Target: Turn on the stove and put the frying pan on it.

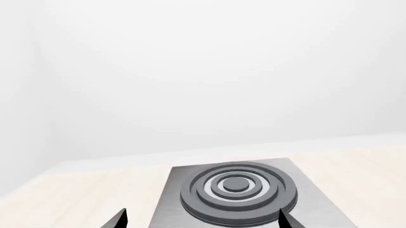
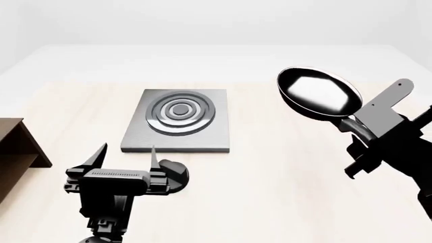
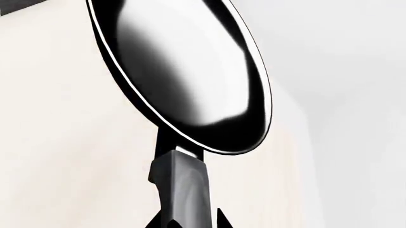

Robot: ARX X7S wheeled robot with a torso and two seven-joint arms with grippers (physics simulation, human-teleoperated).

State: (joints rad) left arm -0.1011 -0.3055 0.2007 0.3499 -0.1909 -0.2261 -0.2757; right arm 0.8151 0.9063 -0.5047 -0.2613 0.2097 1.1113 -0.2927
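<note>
**Pan lifted, not yet on burner**

Right gripper (image 2: 361, 132) has its fingers clamped on the frying pan (image 2: 318, 92) handle, pan held in the air to the right of the stove (image 2: 179, 120), well apart. Placing remains; knob state can't be judged. Left gripper (image 2: 128, 153) has fingers spread, empty, just before the stove's near edge over the worktop (image 2: 284, 172). Pan's long axis runs handle-near, bowl-far, tilted up-left.

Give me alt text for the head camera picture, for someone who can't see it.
The right gripper holds the frying pan by its handle, raised above the pale wooden table, right of the stove. The left gripper hangs open in front of the stove, by its black knob. A brown shelf shows at the left edge.
</note>
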